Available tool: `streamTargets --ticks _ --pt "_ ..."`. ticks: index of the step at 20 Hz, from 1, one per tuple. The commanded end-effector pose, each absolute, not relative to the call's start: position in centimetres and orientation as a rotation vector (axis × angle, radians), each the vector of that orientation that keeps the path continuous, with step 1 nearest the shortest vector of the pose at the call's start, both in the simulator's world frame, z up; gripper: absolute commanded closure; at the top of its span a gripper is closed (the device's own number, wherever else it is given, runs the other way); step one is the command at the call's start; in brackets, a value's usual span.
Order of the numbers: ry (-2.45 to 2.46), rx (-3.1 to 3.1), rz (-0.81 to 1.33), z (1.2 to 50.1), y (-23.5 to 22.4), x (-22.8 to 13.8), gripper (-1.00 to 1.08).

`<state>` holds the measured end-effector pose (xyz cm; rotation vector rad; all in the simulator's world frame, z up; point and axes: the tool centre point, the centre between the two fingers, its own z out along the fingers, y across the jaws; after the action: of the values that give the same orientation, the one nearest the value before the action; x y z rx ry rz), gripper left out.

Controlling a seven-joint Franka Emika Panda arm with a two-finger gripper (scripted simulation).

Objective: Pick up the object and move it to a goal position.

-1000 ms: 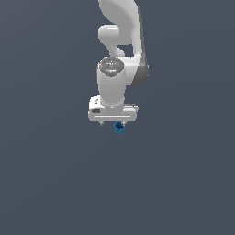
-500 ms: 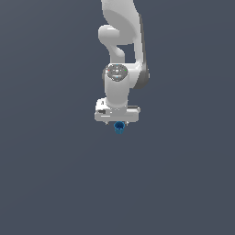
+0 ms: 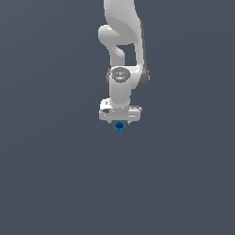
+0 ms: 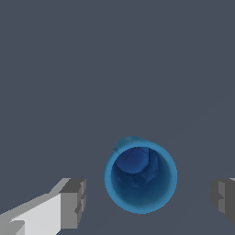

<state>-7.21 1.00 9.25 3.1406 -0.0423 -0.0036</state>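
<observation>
The white robot arm [image 3: 123,55] reaches down over a plain dark grey floor [image 3: 55,174]. Its white gripper [image 3: 120,123] with grey fingertips [image 4: 73,203] hangs right above the small bright-blue cup with a dark hollow top [image 4: 140,176]. The cup sits between the two fingers, and there is a gap on each side, so the gripper is spread wide and grips nothing.

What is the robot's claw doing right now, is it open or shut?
Gripper: open, fingers on either side of the blue cup, not touching it.
</observation>
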Motion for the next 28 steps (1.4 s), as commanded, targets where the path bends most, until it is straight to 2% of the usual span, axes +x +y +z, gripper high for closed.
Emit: streamTargets --ticks 1,7,21,22,28 --pt "-0.045 3.141 0.000 9.0 1.1 -7.4 -0.92" --pt "-0.044 3.141 -0.002 8.5 1.1 -7.4 -0.92" --pt "-0.045 3.141 -0.001 4.0 1.1 -7.5 -0.92" --pt "-0.045 3.141 -0.001 4.0 1.1 -7.5 1.08" --pt "-0.045 3.141 -0.001 4.0 1.1 -7.5 1.08"
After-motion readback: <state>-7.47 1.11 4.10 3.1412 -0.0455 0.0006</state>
